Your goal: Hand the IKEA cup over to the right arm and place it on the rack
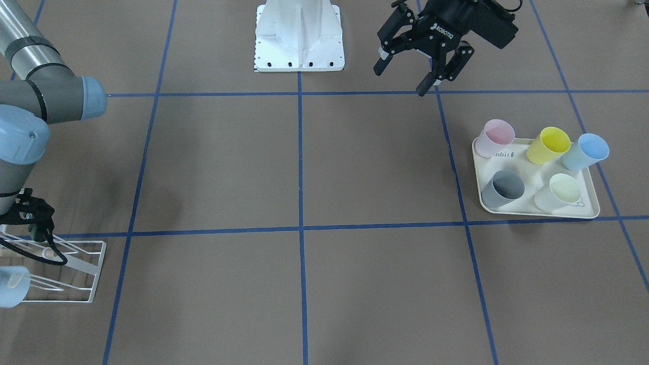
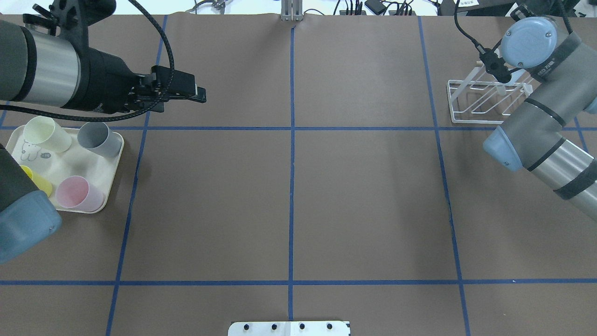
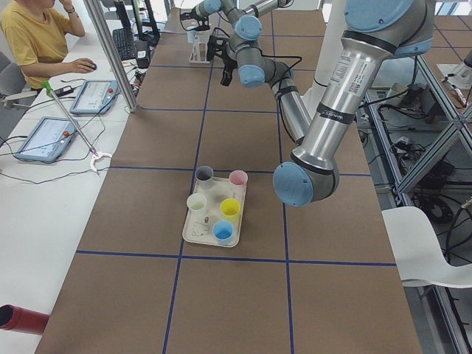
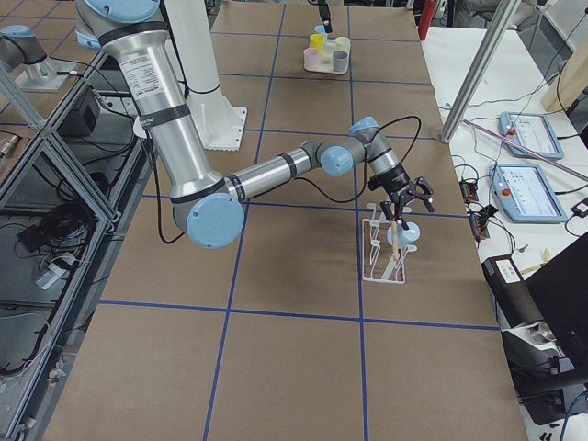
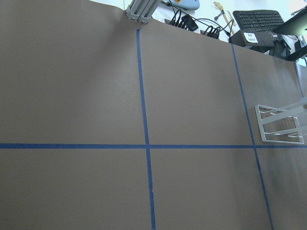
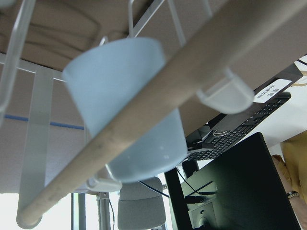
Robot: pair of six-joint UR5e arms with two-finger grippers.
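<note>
A pale blue IKEA cup [image 6: 124, 105] hangs tilted on a prong of the white wire rack [image 2: 459, 105], behind the rack's wooden rod [image 6: 158, 105]. It also shows at the rack's near end [image 1: 11, 286]. My right gripper [image 4: 407, 209] hovers just above the rack and cup with its fingers spread, open and holding nothing. My left gripper [image 1: 403, 76] is open and empty in the air, up-table from the cream tray [image 1: 590, 210]. The tray holds several more cups, among them pink [image 1: 496, 137], yellow [image 1: 550, 144] and blue [image 1: 587, 151].
The robot's white base [image 1: 299, 35] stands at the table's middle edge. Blue tape lines divide the brown table top into squares. A person [image 3: 29, 37] sits at a side desk with tablets [image 3: 48, 136] beyond the table's far edge.
</note>
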